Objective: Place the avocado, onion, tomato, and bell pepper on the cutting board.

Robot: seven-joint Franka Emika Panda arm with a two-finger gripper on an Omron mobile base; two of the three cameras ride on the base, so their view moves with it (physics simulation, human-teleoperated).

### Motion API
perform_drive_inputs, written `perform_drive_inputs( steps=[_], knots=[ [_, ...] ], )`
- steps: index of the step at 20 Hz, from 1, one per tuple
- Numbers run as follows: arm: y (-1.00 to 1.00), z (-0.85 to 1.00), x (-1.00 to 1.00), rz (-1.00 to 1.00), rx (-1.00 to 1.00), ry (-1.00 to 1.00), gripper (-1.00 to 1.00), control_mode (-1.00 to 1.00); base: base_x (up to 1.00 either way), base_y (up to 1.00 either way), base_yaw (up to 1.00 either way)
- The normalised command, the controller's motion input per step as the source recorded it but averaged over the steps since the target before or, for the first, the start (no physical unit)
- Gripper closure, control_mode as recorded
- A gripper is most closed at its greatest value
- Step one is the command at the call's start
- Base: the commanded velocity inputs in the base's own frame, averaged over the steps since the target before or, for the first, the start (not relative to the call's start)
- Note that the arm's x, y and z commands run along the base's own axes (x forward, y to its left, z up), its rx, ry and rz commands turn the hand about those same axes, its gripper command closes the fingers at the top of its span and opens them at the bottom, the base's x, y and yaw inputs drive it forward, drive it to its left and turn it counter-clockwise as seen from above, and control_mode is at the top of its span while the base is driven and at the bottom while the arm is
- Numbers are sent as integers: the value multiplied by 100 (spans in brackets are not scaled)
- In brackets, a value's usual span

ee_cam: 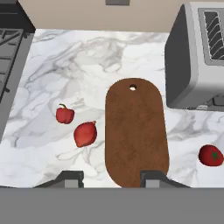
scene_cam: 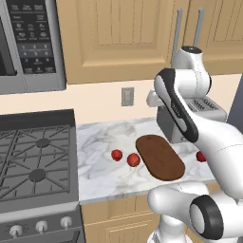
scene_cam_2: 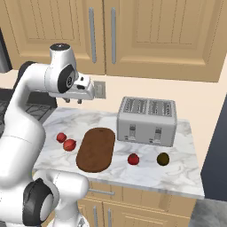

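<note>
Pincer point(ee_cam: 111, 177) is hovering open and empty high above the marble counter point(ee_cam: 87, 57). Cutting board point(ee_cam: 135, 131) is lying directly beneath; avocado point(scene_cam_2: 163, 158) is sitting well apart, before the toaster point(scene_cam_2: 147, 120).

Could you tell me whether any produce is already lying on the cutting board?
No, the cutting board is bare; the bell pepper, onion and tomato lie beside it on the counter.

Bare cutting board point(ee_cam: 135, 133), toaster point(scene_cam_2: 147, 120) crowding its right, open marble counter point(ee_cam: 78, 57) behind produce
</note>
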Motion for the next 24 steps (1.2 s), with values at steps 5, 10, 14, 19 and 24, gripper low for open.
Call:
perform_drive_inputs(
  steps=[5,10,14,19,24],
  knots=[
    [14,-4,-32,0,0,-2,-100,-100,0,0,0],
    [19,-31,-28,0,6,6,-100,-100,0,0,0],
    [39,-18,-9,0,1,1,-100,-100,0,0,0],
    [49,-5,0,0,0,0,-100,-100,0,0,0],
    [44,-22,4,0,-2,1,-100,-100,0,0,0]
  ],
)
